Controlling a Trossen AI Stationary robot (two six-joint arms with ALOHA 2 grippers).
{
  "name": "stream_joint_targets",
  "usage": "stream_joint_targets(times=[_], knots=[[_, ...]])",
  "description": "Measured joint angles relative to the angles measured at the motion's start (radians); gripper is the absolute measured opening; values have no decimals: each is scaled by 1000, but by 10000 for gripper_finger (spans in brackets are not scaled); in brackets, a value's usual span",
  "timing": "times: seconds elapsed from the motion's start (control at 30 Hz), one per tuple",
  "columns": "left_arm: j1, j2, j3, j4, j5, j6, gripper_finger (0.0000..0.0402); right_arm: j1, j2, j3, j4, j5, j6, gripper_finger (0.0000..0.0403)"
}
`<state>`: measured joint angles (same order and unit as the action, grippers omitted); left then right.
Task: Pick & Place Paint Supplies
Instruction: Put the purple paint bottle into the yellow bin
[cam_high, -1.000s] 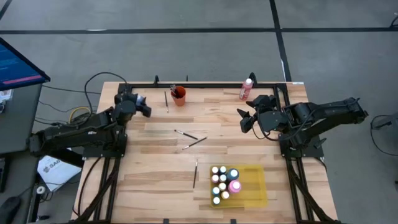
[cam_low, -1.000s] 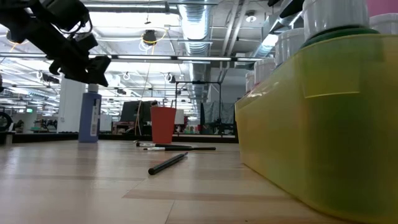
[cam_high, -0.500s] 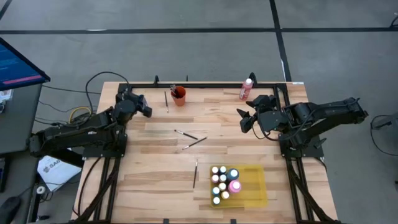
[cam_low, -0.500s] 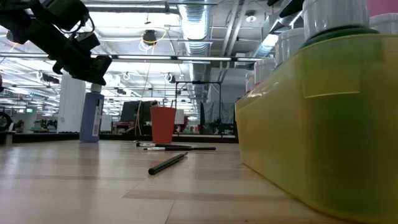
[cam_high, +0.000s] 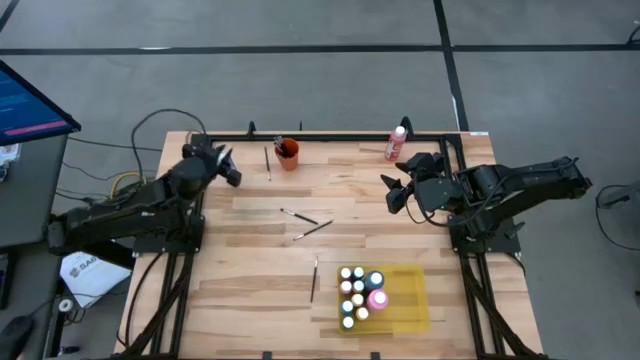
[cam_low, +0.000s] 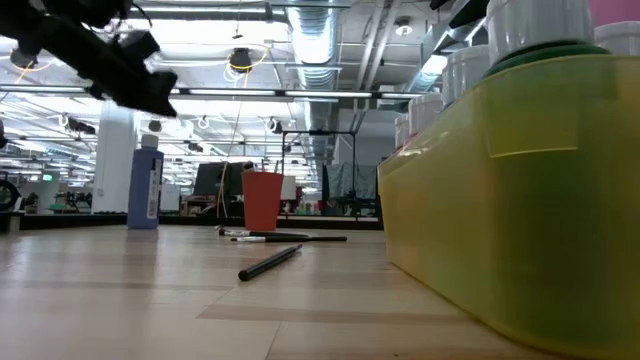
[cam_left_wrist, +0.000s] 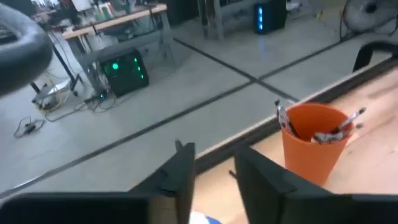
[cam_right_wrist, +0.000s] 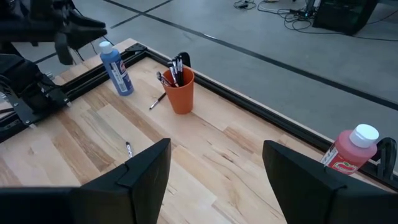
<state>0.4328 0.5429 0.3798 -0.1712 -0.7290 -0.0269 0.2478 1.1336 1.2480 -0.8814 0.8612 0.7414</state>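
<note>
While the left gripper (cam_high: 228, 172), jaws parted and empty, hovered directly above the upright blue bottle (cam_right_wrist: 117, 68), the right gripper (cam_high: 392, 192) waited spread toward 3 o'clock.

Grey floor (cam_high: 320, 80) crossed by dark tape lines; wooden table (cam_high: 250, 260) at centre; monitor (cam_high: 30, 105) at 9 o'clock; ceiling ducts (cam_low: 320, 30) and lights overhead.

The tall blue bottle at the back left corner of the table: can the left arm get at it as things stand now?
Probably yes. The left gripper hovers just above the blue bottle, its fingers apart, and nothing stands between them; the orange cup is well aside.
</note>
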Motion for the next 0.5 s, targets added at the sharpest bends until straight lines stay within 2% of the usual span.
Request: stream_joint_targets(times=[0.2, 0.3, 0.4, 0.5], knots=[[0, -51, -2, -44, -8, -12, 199, 0, 0, 0, 0, 0, 0, 249], [0, -51, -22, -39, -57, -38, 244, 0, 0, 0, 0, 0, 0, 249], [0, -52, -70, -40, -83, -107, 278, 0, 0, 0, 0, 0, 0, 249], [0, -50, -111, -20, -53, -161, 297, 0, 0, 0, 0, 0, 0, 249]])
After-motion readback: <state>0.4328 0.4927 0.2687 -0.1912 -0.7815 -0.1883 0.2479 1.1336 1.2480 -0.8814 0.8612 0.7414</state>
